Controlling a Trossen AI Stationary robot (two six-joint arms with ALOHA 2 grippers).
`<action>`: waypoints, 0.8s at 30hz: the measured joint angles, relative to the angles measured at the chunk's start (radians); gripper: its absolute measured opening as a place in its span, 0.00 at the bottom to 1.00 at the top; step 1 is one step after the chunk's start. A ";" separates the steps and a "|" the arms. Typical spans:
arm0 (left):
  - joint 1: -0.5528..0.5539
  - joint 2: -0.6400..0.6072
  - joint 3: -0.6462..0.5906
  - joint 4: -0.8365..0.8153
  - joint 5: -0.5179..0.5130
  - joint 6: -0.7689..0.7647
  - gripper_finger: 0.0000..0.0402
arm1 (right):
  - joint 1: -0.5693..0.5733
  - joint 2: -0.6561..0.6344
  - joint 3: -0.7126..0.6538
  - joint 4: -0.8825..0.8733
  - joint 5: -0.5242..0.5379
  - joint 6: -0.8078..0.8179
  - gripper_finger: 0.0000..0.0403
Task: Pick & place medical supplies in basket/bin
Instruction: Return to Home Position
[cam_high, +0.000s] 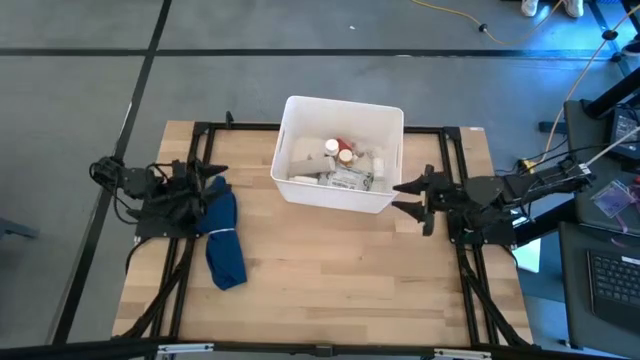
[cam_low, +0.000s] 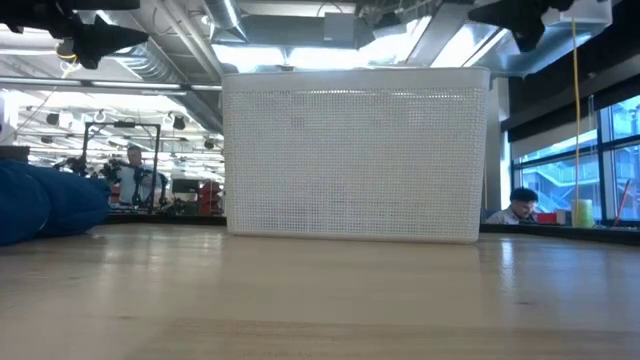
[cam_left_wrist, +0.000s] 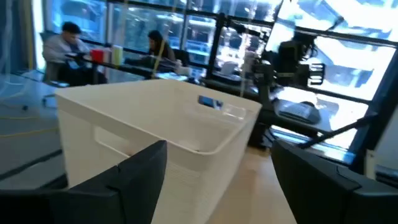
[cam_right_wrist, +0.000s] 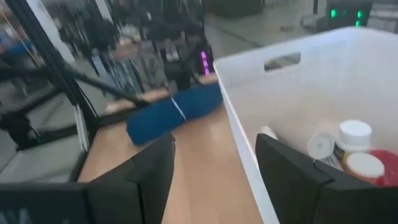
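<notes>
Wooden tabletop (cam_low: 320, 300) fills the front of the low view, with the bin (cam_low: 350, 150) standing on it further back. From above, the bin sits at 12 o'clock of the tabletop's middle. The supplies (cam_high: 340, 165) lie inside it, among them white-capped bottles (cam_right_wrist: 354, 134) and a red-orange bottle (cam_right_wrist: 364, 167). A blue cloth (cam_high: 224, 240) lies at 9 o'clock, well apart from the bin.

The right tool (cam_high: 403, 197) hangs at 3 o'clock, just beside the bin's wall, its fingers (cam_right_wrist: 149, 180) spread apart and holding nothing. The left tool (cam_high: 213, 177) sits at 9 o'clock over the cloth's upper end. Its fingers (cam_left_wrist: 143, 180) are also apart and empty, and they point toward the bin.

Sorting looks finished, so what remains is a clean retreat to rest. The right arm probably needs the most care. It should draw straight out toward 3 o'clock at a height above the rim, so that neither finger hooks the wall and shifts the bin. The left arm should rise clear of the cloth before it folds back, since a low finger could catch the fabric and drag it. Slow, level motion with both tools spread seems the safest way.
</notes>
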 joint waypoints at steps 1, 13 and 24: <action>0.008 0.000 -0.001 0.003 -0.003 0.001 0.70 | 0.000 -0.032 -0.024 0.021 0.001 -0.003 0.56; 0.193 -0.001 -0.140 0.114 0.162 -0.073 0.70 | -0.001 -0.249 -0.160 0.093 0.032 -0.058 0.56; 0.526 0.000 -0.169 0.120 0.391 -0.046 0.70 | -0.002 -0.296 -0.162 0.036 0.084 -0.083 0.56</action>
